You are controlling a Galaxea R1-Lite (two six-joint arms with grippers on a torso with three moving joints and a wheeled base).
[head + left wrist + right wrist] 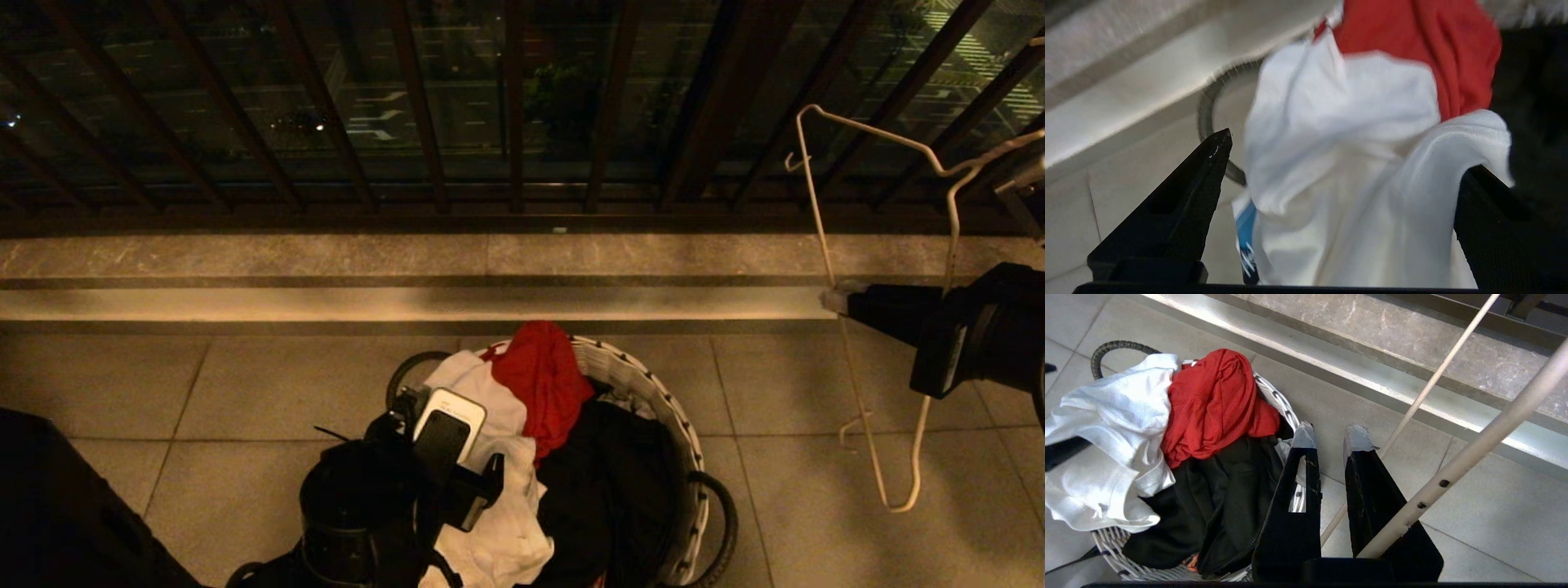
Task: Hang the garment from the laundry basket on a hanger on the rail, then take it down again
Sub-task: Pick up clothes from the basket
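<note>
My left gripper (1345,163) hangs wide open over the white garment (1347,171), which lies heaped in the laundry basket (645,384) beside the red cloth (543,380). I should pinch one thick fold, clear of the red. My right gripper (833,300) holds the hanger (824,245) aside.

The garment (1347,171) was blurred in the left wrist view, its chest print mostly folded under. The hanger (824,245) hook ran off frame. The laundry basket (653,384) base was cut off.
</note>
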